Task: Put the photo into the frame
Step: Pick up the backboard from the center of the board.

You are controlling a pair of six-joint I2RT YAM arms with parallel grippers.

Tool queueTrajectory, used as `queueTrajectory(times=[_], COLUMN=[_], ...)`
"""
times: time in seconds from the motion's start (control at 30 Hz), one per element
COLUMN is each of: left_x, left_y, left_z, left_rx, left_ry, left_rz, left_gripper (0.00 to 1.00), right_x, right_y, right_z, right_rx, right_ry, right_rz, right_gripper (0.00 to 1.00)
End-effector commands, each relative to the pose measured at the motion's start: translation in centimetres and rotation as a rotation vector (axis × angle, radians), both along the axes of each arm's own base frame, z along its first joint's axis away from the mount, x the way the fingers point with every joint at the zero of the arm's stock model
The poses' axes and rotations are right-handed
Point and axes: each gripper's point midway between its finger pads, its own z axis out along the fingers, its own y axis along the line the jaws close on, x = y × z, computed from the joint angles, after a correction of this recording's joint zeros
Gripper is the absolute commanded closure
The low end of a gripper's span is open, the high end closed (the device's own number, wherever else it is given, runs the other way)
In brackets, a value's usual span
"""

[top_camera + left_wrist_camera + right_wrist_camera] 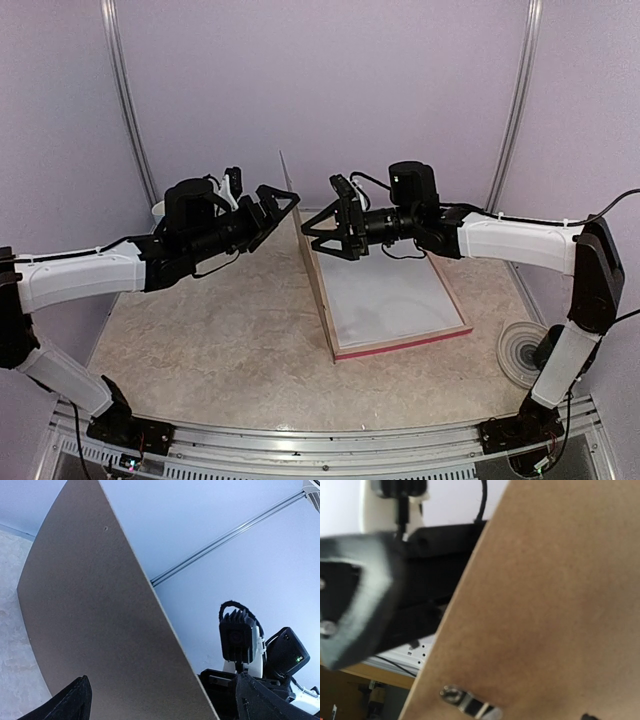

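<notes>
The frame [452, 300] lies flat on the table, pale wood rails with a pink strip along its near edge. A white sheet [385, 295] fills its opening; the photo's printed side shows in no view. A brown backing board [312, 270] stands on edge along the frame's left rail. My left gripper [283, 203] is open at the board's left face near its top. My right gripper [318, 232] is open at the board's right face [555, 580]; whether either touches it I cannot tell.
A metal turn clip [467, 702] sits on the board's right face. A white disc [525, 350] lies at the table's right edge beside the right arm. A pale round object [160, 208] shows behind the left arm. Purple walls close in the back and sides.
</notes>
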Motion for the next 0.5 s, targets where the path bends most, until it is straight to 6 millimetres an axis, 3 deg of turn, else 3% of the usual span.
queueTrajectory(times=[0.0, 0.47], left_x=[-0.2, 0.4], left_y=[-0.8, -2.0], left_z=[3.9, 2.5], left_rx=[-0.062, -0.004], left_ry=[-0.063, -0.004], left_rz=[-0.024, -0.034], left_gripper=[0.01, 0.01], right_x=[0.1, -0.1], right_y=[-0.2, 0.0], right_z=[-1.5, -1.3], right_rx=[-0.027, -0.014], right_ry=[0.026, 0.022], right_rz=[0.001, 0.017], right_gripper=[0.14, 0.14])
